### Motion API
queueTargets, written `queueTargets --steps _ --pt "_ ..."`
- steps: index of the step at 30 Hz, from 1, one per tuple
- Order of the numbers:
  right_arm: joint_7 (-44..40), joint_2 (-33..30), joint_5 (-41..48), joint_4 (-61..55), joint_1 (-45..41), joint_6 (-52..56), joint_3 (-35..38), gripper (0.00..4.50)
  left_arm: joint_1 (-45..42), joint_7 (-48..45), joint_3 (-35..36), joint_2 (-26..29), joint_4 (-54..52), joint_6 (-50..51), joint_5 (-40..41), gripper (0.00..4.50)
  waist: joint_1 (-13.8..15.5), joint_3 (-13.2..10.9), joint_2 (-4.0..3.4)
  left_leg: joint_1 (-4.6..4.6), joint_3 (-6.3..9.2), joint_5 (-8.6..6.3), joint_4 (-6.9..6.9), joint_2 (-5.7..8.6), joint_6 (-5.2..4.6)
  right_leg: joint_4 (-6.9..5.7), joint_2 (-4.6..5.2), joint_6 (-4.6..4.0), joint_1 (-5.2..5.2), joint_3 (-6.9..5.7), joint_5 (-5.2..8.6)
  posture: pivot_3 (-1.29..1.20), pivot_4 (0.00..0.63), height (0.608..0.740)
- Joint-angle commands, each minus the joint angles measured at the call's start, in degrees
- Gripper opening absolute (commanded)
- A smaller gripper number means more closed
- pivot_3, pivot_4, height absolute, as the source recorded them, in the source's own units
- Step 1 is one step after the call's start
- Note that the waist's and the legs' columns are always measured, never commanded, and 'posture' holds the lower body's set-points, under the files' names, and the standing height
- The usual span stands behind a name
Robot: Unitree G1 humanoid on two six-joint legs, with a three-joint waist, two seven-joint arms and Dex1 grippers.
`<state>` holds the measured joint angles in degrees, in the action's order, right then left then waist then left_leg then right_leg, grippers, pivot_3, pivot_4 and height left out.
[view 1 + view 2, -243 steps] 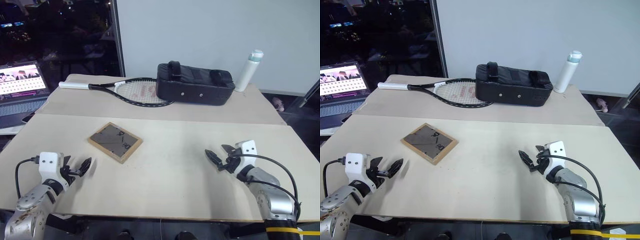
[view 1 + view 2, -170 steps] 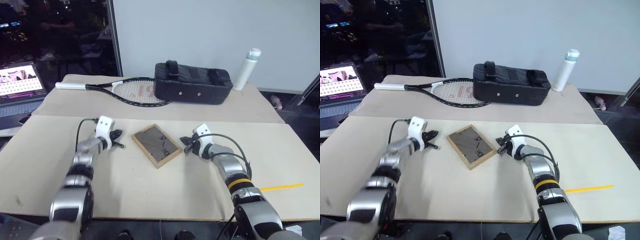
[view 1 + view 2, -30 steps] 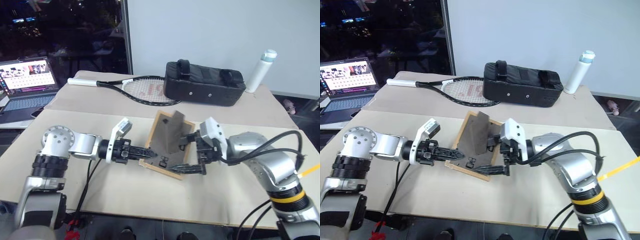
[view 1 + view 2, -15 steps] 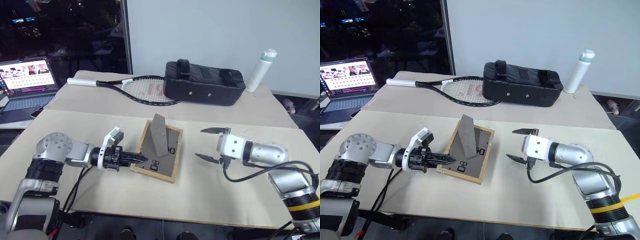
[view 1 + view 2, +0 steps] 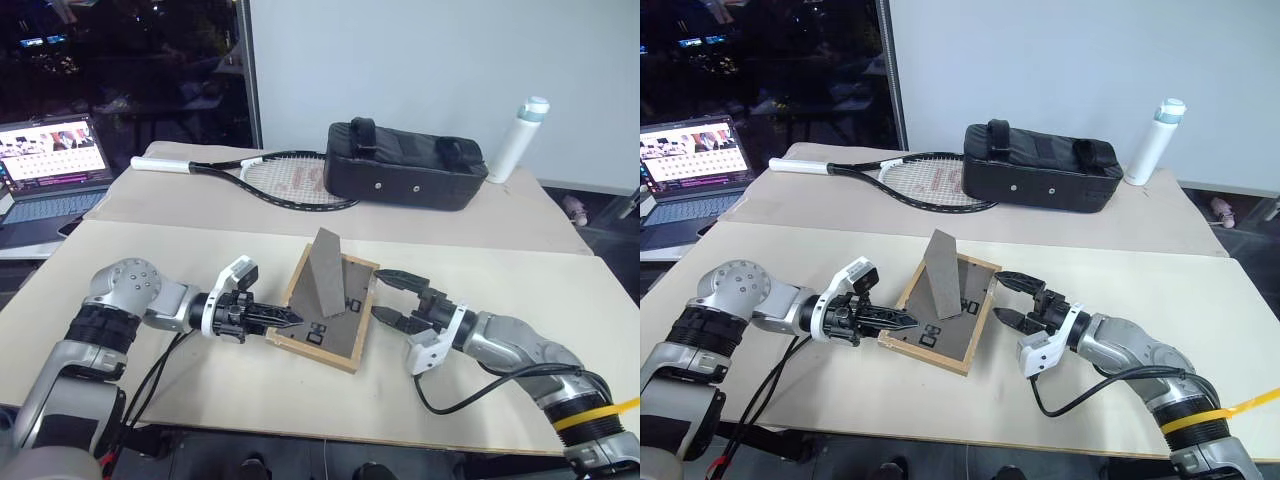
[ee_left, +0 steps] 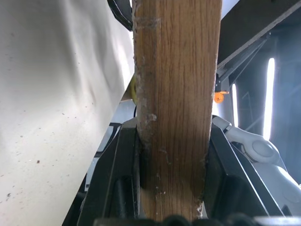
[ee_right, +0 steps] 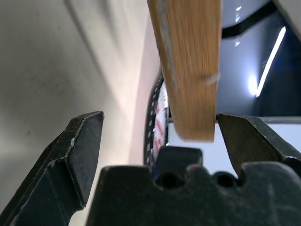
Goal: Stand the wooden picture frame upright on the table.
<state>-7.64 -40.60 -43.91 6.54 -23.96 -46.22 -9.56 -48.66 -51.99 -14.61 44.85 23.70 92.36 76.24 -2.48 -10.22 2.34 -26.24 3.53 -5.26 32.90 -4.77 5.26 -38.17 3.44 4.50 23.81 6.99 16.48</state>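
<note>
You have the wooden picture frame (image 5: 325,316) tilted back-side up on the table (image 5: 480,275), its fold-out stand (image 5: 325,274) raised, on the near side of the black bag (image 5: 405,178). Your left gripper (image 5: 292,321) is clamped on the frame's left edge. Your right gripper (image 5: 385,298) stands wide apart at the frame's right edge, gripping nothing.

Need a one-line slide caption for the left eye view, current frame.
Left gripper clamps the wooden picture frame, stand folded out, while the open right gripper reaches its opposite edge.
</note>
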Motion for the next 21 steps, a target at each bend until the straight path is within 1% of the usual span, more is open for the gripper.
queueTargets --steps 1,2,4,5,8,11,12,14,15,16,18,20,21 --pt "4.1 0.3 0.0 -1.6 -1.9 -0.6 1.4 4.47 0.0 -1.7 -1.5 1.1 -3.4 0.1 0.1 1.14 -0.1 0.0 0.0 0.02 0.01 0.0 0.0 0.0 0.0 -0.02 0.0 -0.11 -0.02 0.0 -0.06 0.0 0.15 0.721" --pt "4.3 0.3 0.4 -1.8 -2.1 -0.8 1.2 4.47 0.2 -1.9 -1.6 1.1 -3.8 0.1 -0.2 1.14 -0.1 0.0 0.0 0.04 0.01 0.0 0.0 0.0 0.0 -0.02 0.0 -0.21 -0.05 -0.01 -0.13 0.0 0.15 0.721" --pt "3.0 0.3 2.5 -1.8 -2.3 -1.0 0.4 3.96 0.4 -2.3 -1.5 1.0 -4.5 0.1 -1.0 1.14 0.0 0.0 0.0 0.04 0.02 0.0 0.0 0.0 0.0 -0.01 0.0 -0.25 -0.09 -0.02 -0.14 0.0 0.15 0.721" --pt "1.4 0.2 5.0 -1.8 -2.2 -1.2 -0.2 3.78 0.5 -2.5 -1.2 1.0 -4.8 0.1 -1.3 1.14 0.0 0.0 0.0 0.04 0.02 0.0 0.01 0.0 -0.01 0.0 0.0 -0.25 -0.1 -0.02 -0.15 0.0 0.15 0.721" --pt "-0.4 -0.2 7.7 -2.5 -2.1 -1.4 -0.3 2.76 0.8 -3.3 -0.6 1.0 -5.6 0.1 -2.2 1.14 -0.1 0.0 0.0 0.06 0.02 0.0 0.01 0.0 -0.01 0.0 0.0 -0.25 -0.14 -0.02 -0.15 0.0 0.15 0.721" --pt "-0.6 -0.6 7.9 -2.6 -2.1 -1.5 0.3 1.73 1.1 -3.4 1.2 0.2 -5.7 0.1 -4.9 1.14 -0.1 0.0 0.0 0.1 0.03 0.01 0.04 0.0 -0.01 0.0 0.0 -0.27 -0.2 -0.03 -0.16 0.0 0.15 0.721" --pt "-0.6 -0.8 7.9 -2.7 -2.1 -1.6 0.5 1.59 1.3 -3.2 1.9 -0.2 -5.6 0.0 -6.0 1.14 -0.1 0.0 0.0 0.13 0.03 0.0 0.04 0.0 -0.02 0.0 0.0 -0.27 -0.21 -0.02 -0.16 0.0 0.15 0.721" --pt "-0.2 -0.9 7.8 -3.1 -1.9 -1.6 1.0 1.52 1.1 -2.5 3.3 -1.5 -3.9 -0.2 -7.4 2.14 -0.1 0.0 0.0 0.14 0.05 0.01 0.05 0.0 -0.02 0.0 0.0 -0.26 -0.25 -0.06 -0.15 0.0 0.15 0.721" --pt "-0.2 -1.0 8.0 -3.3 -1.8 -1.5 1.1 1.48 1.1 -2.5 4.1 -2.0 -3.5 -0.4 -8.1 2.38 -0.1 0.0 0.0 0.14 0.06 0.01 0.06 0.0 -0.02 0.0 0.0 -0.26 -0.26 -0.06 -0.15 0.0 0.15 0.721" --pt "-0.4 -0.9 8.2 -3.5 -1.7 -1.4 1.1 1.29 1.3 -2.7 4.5 -2.1 -3.8 -0.6 -8.9 2.77 -0.1 0.0 0.0 0.18 0.06 0.01 0.08 0.0 -0.03 0.0 0.0 -0.25 -0.31 -0.06 -0.15 0.0 0.15 0.721" --pt "-1.0 -0.8 8.8 -3.5 -1.6 -1.1 1.1 1.24 2.0 -3.8 5.1 -1.7 -5.7 -1.6 -10.6 3.55 -0.2 0.0 0.0 0.2 0.07 0.01 0.08 0.01 -0.02 0.01 0.0 -0.23 -0.34 -0.06 -0.14 0.0 0.15 0.721" --pt "-1.9 -0.7 10.1 -2.9 -1.5 -0.5 1.2 1.24 3.5 -5.6 7.3 -0.3 -8.7 -7.2 -13.0 4.26 -0.3 0.0 0.0 0.2 0.08 0.01 0.08 0.0 -0.03 0.0 0.0 -0.25 -0.34 -0.07 -0.15 0.0 0.15 0.721" --pt "-2.2 -0.7 10.6 -2.6 -1.5 -0.2 1.3 1.24 4.0 -6.3 8.4 0.1 -9.6 -9.3 -14.1 4.5 -0.3 0.0 0.0 0.21 0.07 0.01 0.07 0.0 -0.02 0.0 0.0 -0.28 -0.35 -0.06 -0.16 0.0 0.15 0.721"
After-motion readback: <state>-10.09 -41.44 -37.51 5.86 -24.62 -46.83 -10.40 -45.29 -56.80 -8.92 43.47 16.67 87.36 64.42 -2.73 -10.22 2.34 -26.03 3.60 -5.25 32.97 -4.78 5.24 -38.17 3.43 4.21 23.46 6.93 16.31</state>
